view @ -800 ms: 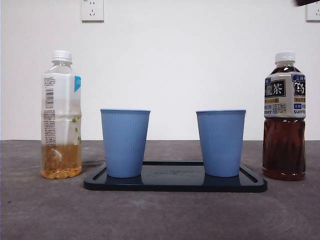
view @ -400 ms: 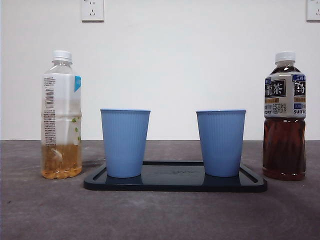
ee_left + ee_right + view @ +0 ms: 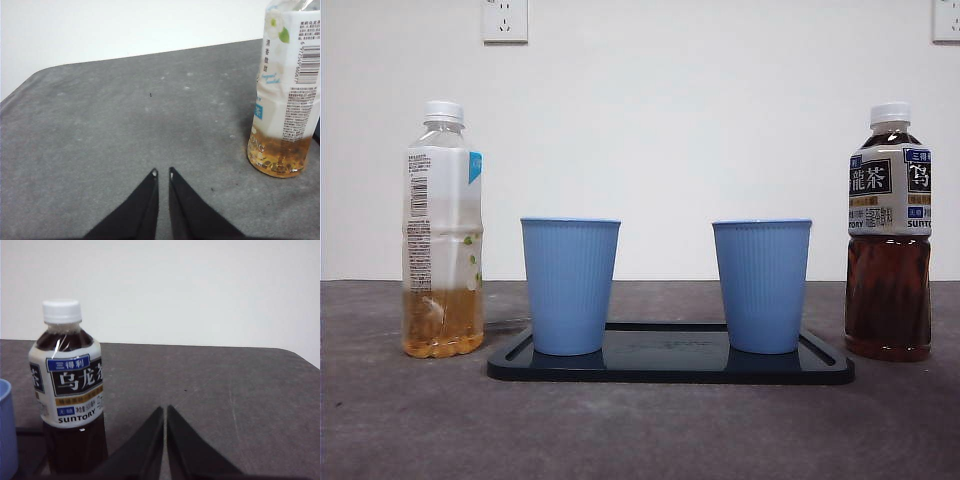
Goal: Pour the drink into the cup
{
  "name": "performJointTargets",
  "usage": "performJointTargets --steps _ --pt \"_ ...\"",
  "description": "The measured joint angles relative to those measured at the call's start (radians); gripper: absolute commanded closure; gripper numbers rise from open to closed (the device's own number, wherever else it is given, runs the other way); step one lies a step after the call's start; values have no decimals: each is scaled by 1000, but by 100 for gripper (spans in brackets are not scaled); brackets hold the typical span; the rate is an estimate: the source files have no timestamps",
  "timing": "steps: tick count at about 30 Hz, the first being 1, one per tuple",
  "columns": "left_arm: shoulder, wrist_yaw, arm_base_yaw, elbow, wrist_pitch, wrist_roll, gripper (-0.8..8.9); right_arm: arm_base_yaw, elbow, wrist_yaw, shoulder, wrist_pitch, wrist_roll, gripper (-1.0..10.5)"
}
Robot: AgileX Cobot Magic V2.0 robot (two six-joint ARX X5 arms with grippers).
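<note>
Two blue ribbed cups, one on the left [image 3: 570, 285] and one on the right [image 3: 761, 285], stand upright on a dark tray [image 3: 670, 367]. A capped pale tea bottle [image 3: 442, 232] stands left of the tray; it also shows in the left wrist view [image 3: 286, 90]. A capped dark oolong tea bottle [image 3: 889, 235] stands right of the tray; it also shows in the right wrist view [image 3: 70, 385]. My left gripper [image 3: 162, 173] is shut and empty, beside the pale bottle. My right gripper [image 3: 165, 409] is shut and empty, beside the dark bottle. Neither gripper shows in the front view.
A grey table [image 3: 640, 430] runs under everything, with a white wall behind. Wall sockets [image 3: 505, 20] sit high on the wall. The table's rounded corner [image 3: 35, 77] shows in the left wrist view. A blue cup's edge [image 3: 6, 430] shows in the right wrist view.
A black arm tip at the top right corner of the front view has left the picture. The bottles, cups and tray have not moved.
</note>
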Motion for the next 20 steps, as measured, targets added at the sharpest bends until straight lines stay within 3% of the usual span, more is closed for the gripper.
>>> performJointTargets --steps 20 --pt "0 0 0 0 0 0 776 0 -8 26 -43 -236 3 940"
